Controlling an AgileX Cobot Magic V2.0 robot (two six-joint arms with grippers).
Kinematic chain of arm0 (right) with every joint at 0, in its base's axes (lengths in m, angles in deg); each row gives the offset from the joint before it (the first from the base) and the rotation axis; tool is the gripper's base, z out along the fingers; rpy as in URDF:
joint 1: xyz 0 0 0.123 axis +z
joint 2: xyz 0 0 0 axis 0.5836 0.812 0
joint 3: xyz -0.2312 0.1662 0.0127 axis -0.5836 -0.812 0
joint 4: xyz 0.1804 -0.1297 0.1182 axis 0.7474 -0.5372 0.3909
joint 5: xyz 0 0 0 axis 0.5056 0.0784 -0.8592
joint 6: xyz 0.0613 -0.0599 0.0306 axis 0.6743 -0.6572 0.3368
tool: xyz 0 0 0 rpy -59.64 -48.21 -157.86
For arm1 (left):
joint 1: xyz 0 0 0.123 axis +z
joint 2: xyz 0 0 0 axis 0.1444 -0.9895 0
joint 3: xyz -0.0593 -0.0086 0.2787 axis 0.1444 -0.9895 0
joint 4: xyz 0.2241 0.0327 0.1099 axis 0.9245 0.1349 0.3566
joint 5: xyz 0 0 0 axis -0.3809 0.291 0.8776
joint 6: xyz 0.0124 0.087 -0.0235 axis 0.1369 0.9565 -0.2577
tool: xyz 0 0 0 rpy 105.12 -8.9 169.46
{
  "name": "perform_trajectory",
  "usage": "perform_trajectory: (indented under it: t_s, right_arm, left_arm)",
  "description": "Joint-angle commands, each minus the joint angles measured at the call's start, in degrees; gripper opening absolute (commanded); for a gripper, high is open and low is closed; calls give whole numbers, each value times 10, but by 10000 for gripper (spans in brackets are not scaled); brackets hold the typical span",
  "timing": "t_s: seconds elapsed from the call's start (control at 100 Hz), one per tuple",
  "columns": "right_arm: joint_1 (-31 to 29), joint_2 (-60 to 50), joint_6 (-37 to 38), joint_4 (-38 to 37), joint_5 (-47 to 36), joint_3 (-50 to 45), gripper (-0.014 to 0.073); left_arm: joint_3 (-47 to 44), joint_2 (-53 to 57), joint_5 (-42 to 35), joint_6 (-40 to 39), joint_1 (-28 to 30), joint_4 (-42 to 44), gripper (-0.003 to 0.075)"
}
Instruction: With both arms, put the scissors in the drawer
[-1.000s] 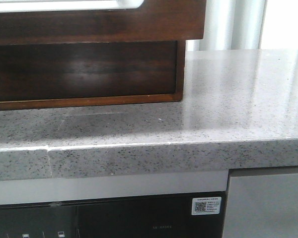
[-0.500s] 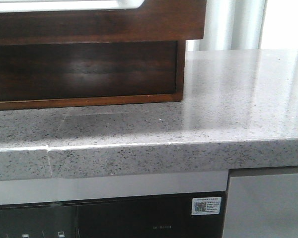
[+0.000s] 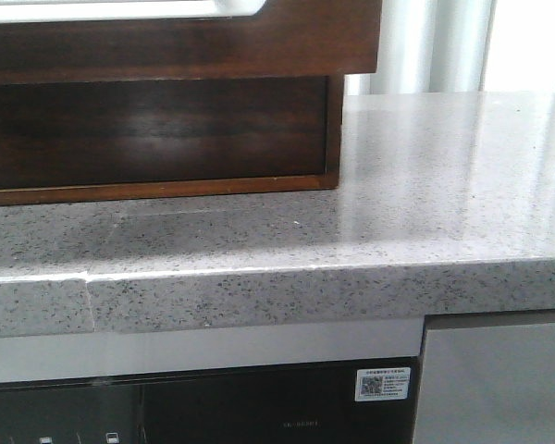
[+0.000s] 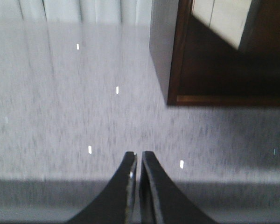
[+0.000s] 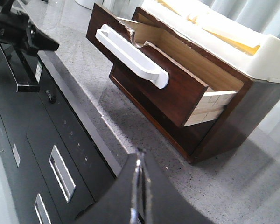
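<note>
While open, drawer (image 5: 172, 100) beyond right jaws

drawer (image 3: 180, 42) cropped by front view's top edge, its interior hidden

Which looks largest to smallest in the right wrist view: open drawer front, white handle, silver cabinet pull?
1. open drawer front
2. white handle
3. silver cabinet pull, smallest even though it sits nearer the camera
</note>
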Motion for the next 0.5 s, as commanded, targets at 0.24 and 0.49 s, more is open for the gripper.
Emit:
perform_trajectory:
  t_s: [0.24, 0.49]
  right_arm:
    - [-4, 1, -1, 5, -42, 11, -45]
    - [-4, 1, -1, 5, -42, 11, -45]
  left_arm:
    - [-11, 19, -14, 1, -1, -7, -20]
    - [-11, 19, -14, 1, -1, -7, -20]
